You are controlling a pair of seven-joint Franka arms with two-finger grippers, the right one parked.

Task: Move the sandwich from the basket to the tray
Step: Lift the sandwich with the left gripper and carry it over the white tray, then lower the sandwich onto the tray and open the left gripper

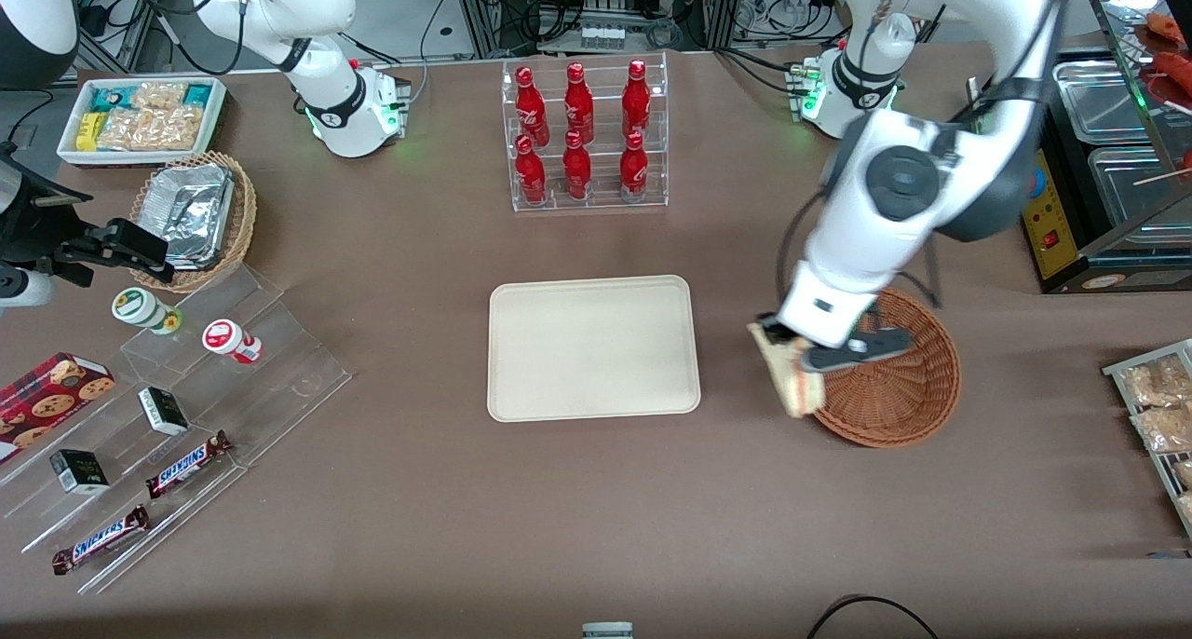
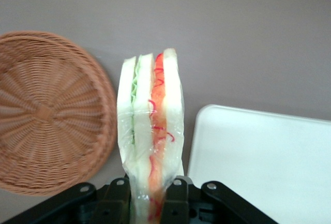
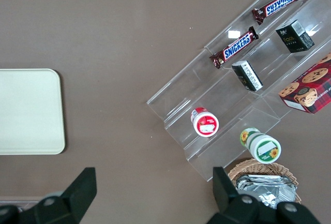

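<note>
Gripper (image 2: 150,203) holds sandwich (image 2: 151,131) between basket (image 2: 46,115) and tray (image 2: 258,157).

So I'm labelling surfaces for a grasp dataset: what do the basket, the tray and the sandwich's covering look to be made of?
Basket: woven wicker, matte reddish-brown, weave visible. Tray: smooth cream sheet, probably plastic, with a low moulded rim. Sandwich: soft pale bread, apparently in clear glossy film. The gripper holds it between basket and tray, jaws shut.
</note>
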